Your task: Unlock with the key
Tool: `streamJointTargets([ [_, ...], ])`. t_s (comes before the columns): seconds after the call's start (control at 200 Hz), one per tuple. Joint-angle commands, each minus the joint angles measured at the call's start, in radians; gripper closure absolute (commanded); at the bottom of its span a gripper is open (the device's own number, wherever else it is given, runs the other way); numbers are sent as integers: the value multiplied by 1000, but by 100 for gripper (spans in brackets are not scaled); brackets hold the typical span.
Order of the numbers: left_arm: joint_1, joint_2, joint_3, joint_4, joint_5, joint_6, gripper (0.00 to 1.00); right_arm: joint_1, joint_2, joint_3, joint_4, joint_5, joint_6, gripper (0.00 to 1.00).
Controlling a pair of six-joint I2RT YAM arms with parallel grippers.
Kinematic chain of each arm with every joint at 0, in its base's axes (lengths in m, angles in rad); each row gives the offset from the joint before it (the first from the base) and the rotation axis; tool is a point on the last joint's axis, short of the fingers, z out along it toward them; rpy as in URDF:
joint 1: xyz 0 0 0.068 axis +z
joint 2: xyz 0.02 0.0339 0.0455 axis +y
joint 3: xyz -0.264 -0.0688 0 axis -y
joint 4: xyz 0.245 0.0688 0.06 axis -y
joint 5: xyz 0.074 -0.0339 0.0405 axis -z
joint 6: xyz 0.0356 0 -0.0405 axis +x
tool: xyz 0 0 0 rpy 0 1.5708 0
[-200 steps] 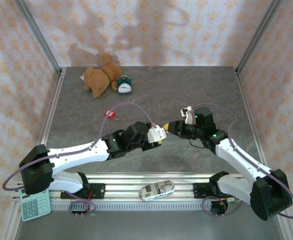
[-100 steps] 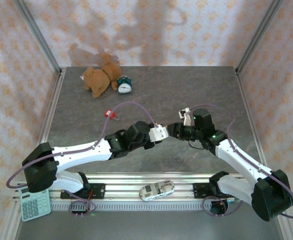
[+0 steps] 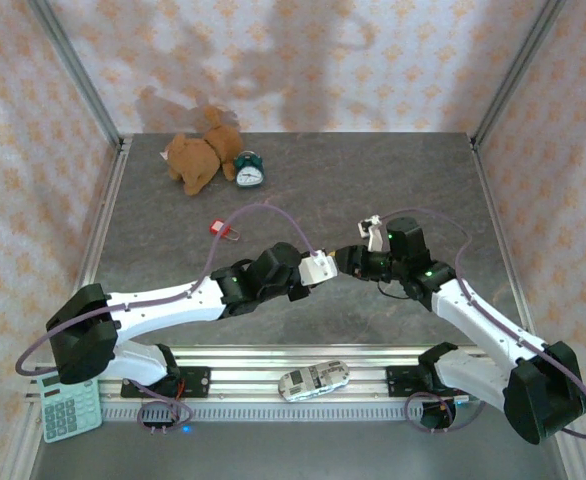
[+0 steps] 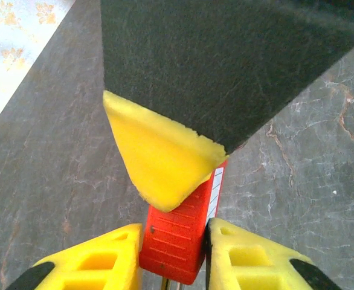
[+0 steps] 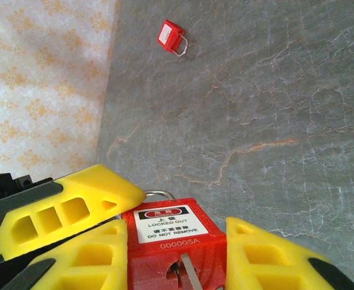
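While the red plastic padlock (image 5: 171,231) is hanging above the grey table (image 3: 373,180), we are pinching it with the right gripper (image 5: 176,241) and the left gripper (image 4: 174,235); next, we are judging, one must turn the grey metal key (image 5: 187,270) in it.

Bright, even overhead light, no glare on the grey counter (image 3: 373,180). Soft, blurry arm shadows on the back wall (image 3: 273,60). Top view sharp. Right wrist: held red padlock (image 5: 174,232) label readable. Left wrist: extreme close-up, nearest surfaces slightly soft.
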Motion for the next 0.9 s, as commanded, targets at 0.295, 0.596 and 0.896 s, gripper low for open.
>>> streamJointTargets([
  [0.295,9,32,68,-121,7,12,90,7,-3,2,81,-30,30,62],
  [0.596,7,56,101,-146,10,12,91,6,-4,-6,79,-25,36,55],
  [0.896,7,26,81,-135,7,17,91,7,7,-5,42,26,15,47],
])
